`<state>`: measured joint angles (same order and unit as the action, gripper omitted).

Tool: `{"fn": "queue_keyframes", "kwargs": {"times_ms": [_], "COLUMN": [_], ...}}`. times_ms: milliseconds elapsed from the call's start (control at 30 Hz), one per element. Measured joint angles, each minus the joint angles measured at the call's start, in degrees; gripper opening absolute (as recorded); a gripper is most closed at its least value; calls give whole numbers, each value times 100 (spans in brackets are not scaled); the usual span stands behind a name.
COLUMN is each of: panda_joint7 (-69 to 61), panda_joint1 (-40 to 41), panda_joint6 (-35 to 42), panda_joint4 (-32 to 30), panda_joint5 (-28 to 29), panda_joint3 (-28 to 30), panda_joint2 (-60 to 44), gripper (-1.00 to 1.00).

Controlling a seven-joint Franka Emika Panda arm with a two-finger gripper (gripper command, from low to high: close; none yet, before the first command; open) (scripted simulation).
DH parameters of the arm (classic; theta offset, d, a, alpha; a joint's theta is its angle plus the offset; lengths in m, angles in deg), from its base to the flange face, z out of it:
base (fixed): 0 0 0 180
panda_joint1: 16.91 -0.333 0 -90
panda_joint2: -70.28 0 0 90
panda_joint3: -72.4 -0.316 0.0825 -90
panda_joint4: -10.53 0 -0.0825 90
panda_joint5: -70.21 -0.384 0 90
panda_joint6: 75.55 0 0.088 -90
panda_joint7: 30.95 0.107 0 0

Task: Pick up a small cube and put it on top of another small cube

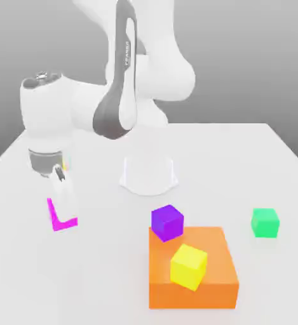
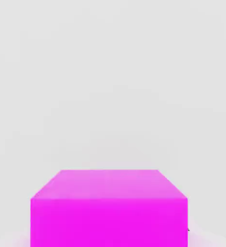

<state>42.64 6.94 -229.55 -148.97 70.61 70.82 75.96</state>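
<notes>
Four small cubes and one big orange block (image 1: 202, 279) sit on the white table (image 1: 253, 159). Nearest, a yellow cube (image 1: 189, 266) rests tilted on the orange block's top. Just behind it, a purple cube (image 1: 167, 222) perches on the block's far corner on the exterior view's left. A green cube (image 1: 265, 223) stands on the table, apart from the block on the exterior view's right. Well away from the block on the exterior view's left is the magenta-pink cube (image 1: 62, 219), mostly covered by a pale finger of the gripper (image 1: 62, 190); only its lower edge and one side show. Whether the fingers clamp it or merely straddle it cannot be told. Farthest stands the arm's white base (image 1: 148, 174).
</notes>
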Motion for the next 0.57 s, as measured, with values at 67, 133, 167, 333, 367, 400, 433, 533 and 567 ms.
{"fn": "queue_keyframes", "kwargs": {"times_ms": [67,133,167,333,367,400,433,533,567], "panda_joint7": [-387,-774,-968,-1627,-1599,-1558,-1558,-1558,-1558], "panda_joint1": [-386,-752,-940,-1735,-1819,-1862,-1892,-1952,-1965], "panda_joint6": [348,690,861,1070,868,672,672,672,672], "panda_joint4": [308,609,759,1319,1310,1287,1287,1287,1287], "panda_joint5": [-76,-155,-197,-174,-89,-11,-11,-11,-11], "panda_joint3": [-292,-600,-747,-1364,-1362,-1365,-1365,-1365,-1365], "panda_joint2": [42,86,109,-256,-454,-633,-633,-633,-633], "gripper": [-100,-100,-100,-100,-100,100,100,100,100]}}
